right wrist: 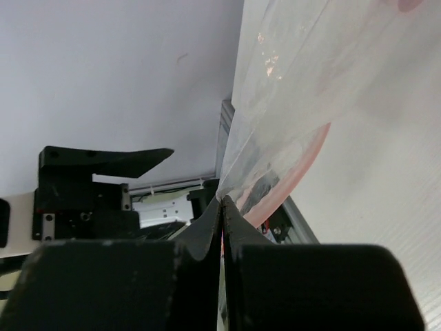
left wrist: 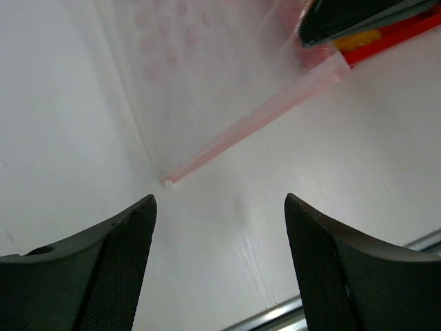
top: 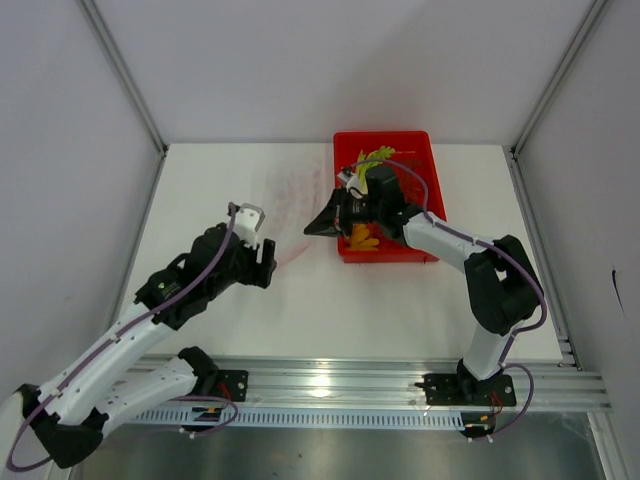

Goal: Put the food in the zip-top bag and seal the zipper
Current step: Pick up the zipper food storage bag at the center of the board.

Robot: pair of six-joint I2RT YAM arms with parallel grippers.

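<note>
Top view: the food point(top: 364, 238) lies in the red tray point(top: 400, 136) at the table's far side, just right of centre, orange pieces at its near end and a green-yellow piece point(top: 376, 156) at its far end; lobster not made out against the red. The zip-top bag point(top: 293, 200) shows only as a faint pink haze on the white table point(top: 400, 310), just left of the tray. The right gripper point(top: 315, 228) reaches over the tray's left wall toward it. The left gripper point(top: 262, 262) sits nearer and further left, apart from the bag. Left wrist view: fingers spread wide with nothing between them. The zipper point(left wrist: 255, 124) runs diagonally ahead, its near end just beyond the fingertips and untouched. Dotted film looks flat and empty. Right wrist view: fingers pressed together, pinching the bag's film at the mouth edge, with film rising to the right. Judgement: early stage. Nothing bagged, mouth not yet held open, sealing not begun. Obstacles: limp film, only one corner held, and the tray wall close beside the right arm.
</note>
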